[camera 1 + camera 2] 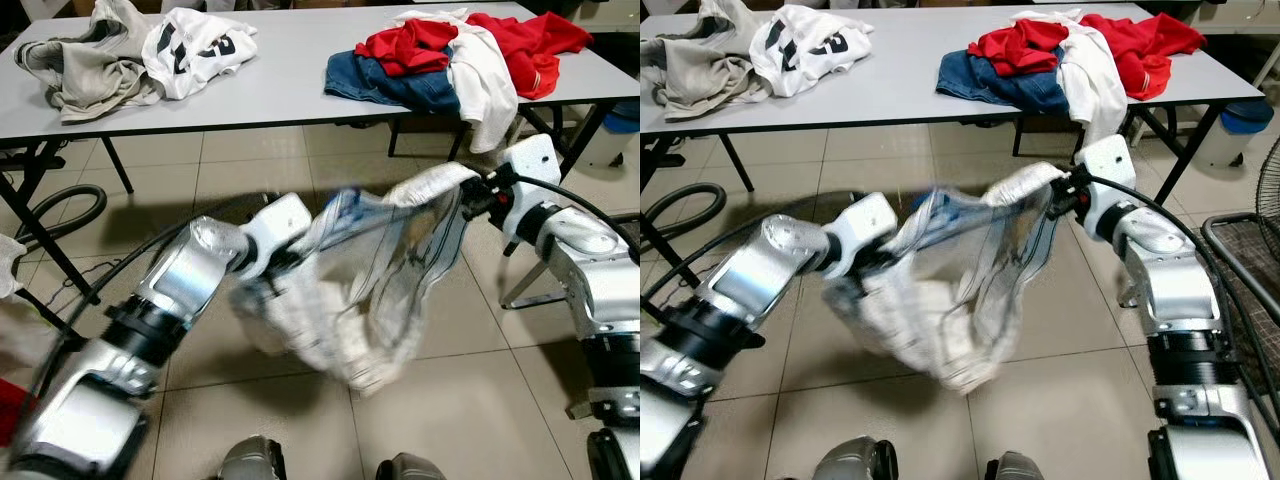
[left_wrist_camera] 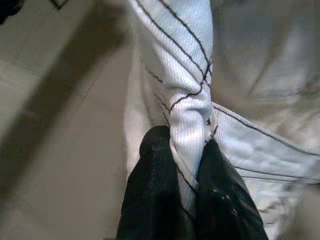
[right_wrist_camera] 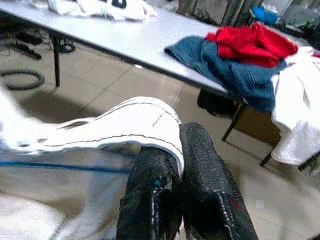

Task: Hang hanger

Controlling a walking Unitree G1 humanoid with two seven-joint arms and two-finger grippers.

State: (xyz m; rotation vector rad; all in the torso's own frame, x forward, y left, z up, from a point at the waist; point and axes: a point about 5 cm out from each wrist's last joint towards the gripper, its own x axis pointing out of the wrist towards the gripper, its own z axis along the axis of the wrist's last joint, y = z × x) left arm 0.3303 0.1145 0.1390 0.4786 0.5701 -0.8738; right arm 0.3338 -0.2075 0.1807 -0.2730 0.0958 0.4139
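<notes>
A white garment with thin dark stripes [image 1: 370, 280] hangs blurred between my two arms, above the tiled floor. My left gripper [image 1: 285, 262] is shut on its left edge; in the left wrist view the black fingers [image 2: 155, 200] pinch a twisted fold of the striped cloth [image 2: 187, 95]. My right gripper [image 1: 478, 192] is shut on the garment's upper right part; the right wrist view has its fingers [image 3: 200, 190] clamped on a white hem [image 3: 125, 125]. A thin blue line, perhaps a hanger [image 3: 60, 166], crosses under that hem. Its shape is unclear.
A long grey table [image 1: 290, 90] stands ahead. On it lie grey and white clothes [image 1: 130, 55] at the left and a pile of red, white and blue clothes [image 1: 460, 60] at the right. A black hose [image 1: 60, 215] lies on the floor at left.
</notes>
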